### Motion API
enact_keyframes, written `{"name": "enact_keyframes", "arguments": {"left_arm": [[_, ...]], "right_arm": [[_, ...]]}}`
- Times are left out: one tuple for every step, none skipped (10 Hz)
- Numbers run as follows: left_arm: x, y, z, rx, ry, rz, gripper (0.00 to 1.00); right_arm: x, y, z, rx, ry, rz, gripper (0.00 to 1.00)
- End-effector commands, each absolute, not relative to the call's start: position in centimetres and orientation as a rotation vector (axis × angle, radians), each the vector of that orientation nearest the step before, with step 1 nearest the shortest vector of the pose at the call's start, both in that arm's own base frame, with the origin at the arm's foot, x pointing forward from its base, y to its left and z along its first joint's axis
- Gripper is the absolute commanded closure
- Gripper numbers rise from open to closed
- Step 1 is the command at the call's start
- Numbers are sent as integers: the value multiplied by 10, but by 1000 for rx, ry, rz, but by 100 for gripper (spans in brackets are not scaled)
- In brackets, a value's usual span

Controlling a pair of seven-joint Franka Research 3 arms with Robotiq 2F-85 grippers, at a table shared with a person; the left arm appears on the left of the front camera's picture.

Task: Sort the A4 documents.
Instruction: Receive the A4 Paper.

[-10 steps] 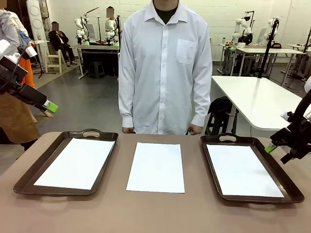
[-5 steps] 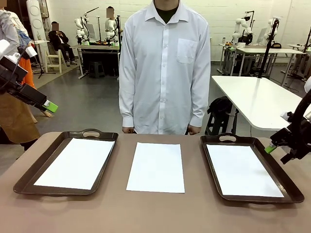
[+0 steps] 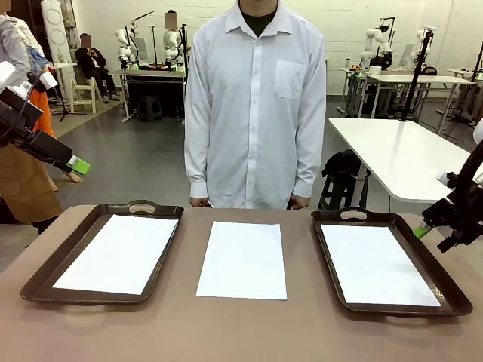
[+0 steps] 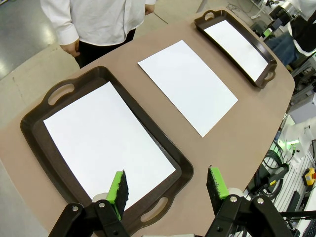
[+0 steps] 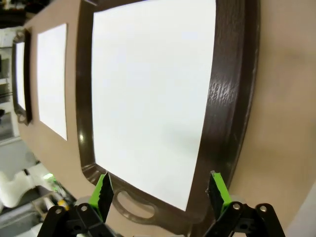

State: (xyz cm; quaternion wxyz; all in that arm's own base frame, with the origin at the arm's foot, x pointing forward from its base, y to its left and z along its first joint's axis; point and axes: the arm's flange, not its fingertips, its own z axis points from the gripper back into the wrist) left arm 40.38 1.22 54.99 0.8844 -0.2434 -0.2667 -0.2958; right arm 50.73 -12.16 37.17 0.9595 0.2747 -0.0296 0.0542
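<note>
Front view: three plain white A4 paper sheets lie flat in a row on the brown table [image 3: 241, 332]. One sheet [image 3: 117, 253] lies inside the dark brown handled tray on the left [image 3: 45, 275], one [image 3: 243, 259] on the bare table between the trays, and one [image 3: 377, 264] inside the matching tray on the right [image 3: 326, 256]. A person in a white shirt [image 3: 256, 105] stands at the far edge. The left gripper [image 3: 75, 164] hangs high off the table's left side, claw apart and empty. The right gripper [image 3: 423, 230] hovers just beside the right tray's outer rim, claw spread wide, gripping nothing.
</note>
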Motion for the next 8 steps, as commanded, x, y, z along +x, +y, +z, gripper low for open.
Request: {"name": "enact_keyframes", "arguments": {"left_arm": [[403, 13, 549, -497, -561, -634, 17], [403, 13, 549, -497, -561, -634, 17], [403, 13, 549, -497, -561, -634, 17], [403, 13, 549, -497, -561, -634, 17], [403, 13, 549, -497, -561, -634, 17], [403, 13, 549, -497, -561, -634, 17], [403, 13, 549, -497, -561, -634, 17], [403, 13, 549, -497, -561, -634, 17]], "right_arm": [[464, -119, 422, 448, -220, 359, 0], [449, -109, 450, 364, -312, 469, 0], [434, -100, 478, 300, -410, 579, 0], [426, -91, 499, 268, -484, 662, 0], [420, -83, 516, 263, -551, 747, 0], [415, -75, 532, 283, -612, 821, 0], [408, -68, 552, 300, -682, 873, 0], [403, -65, 569, 317, -732, 906, 0]]}}
